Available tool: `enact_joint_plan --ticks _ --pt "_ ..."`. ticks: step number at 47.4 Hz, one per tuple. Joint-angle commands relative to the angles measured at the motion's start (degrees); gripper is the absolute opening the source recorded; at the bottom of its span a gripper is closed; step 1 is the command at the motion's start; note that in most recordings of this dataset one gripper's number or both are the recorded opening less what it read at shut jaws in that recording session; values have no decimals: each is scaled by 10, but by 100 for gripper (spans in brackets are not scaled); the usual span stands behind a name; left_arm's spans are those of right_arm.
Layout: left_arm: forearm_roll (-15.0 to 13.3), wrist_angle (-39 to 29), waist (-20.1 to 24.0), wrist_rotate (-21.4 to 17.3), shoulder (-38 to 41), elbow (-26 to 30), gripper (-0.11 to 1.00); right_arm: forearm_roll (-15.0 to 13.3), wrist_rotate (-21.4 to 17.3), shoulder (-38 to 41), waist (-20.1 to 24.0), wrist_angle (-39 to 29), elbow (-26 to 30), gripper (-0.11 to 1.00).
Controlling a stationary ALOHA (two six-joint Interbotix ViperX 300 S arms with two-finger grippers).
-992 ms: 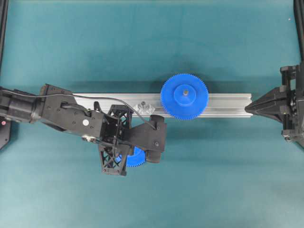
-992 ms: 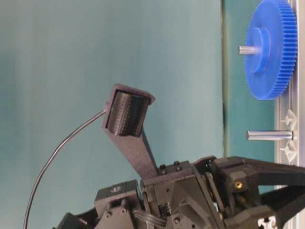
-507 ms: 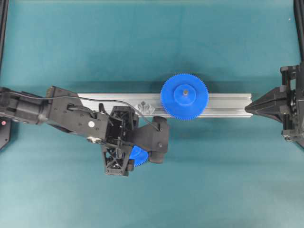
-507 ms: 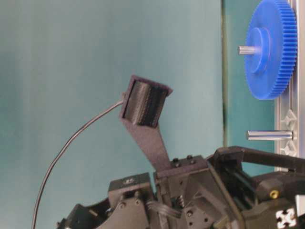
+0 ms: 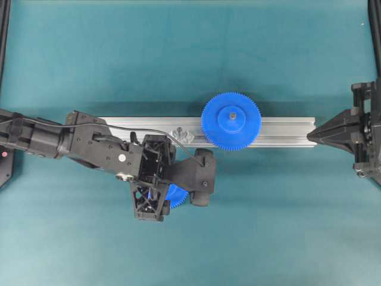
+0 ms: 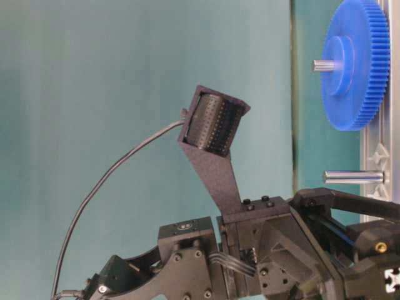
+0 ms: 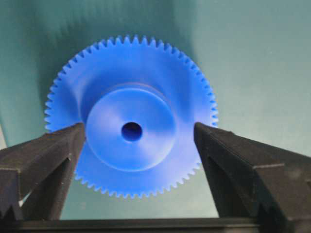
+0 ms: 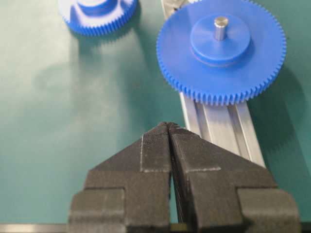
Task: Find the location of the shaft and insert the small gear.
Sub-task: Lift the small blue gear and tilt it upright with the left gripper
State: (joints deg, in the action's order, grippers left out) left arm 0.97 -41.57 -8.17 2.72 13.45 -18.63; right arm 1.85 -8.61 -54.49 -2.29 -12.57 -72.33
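Between the wide-spread fingers (image 7: 46, 155) of the left gripper (image 7: 138, 145), flat on the mat, small gear (image 7: 131, 128) ungrasped: pick-up step, next closing on its hub, then carrying to the shaft (image 6: 353, 177).

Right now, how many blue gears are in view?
2. The large gear sits on a pin on the metal rail. The small gear lies flat on the mat between the open left gripper fingers, mostly hidden under that arm from overhead.

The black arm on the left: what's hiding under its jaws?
A small blue gear lying flat on the teal table, between open jaws. From overhead, only its edge shows; the rest is covered.
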Motion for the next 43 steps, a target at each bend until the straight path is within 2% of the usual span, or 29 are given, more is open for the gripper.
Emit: enact_joint_plan --ticks 1,43 --pt "2 1 1 2 -9 13 93 0 -4 3 -2 4 6 3" --pt "2 4 13 -1 8 10 89 0 -5 3 -2 7 1 3"
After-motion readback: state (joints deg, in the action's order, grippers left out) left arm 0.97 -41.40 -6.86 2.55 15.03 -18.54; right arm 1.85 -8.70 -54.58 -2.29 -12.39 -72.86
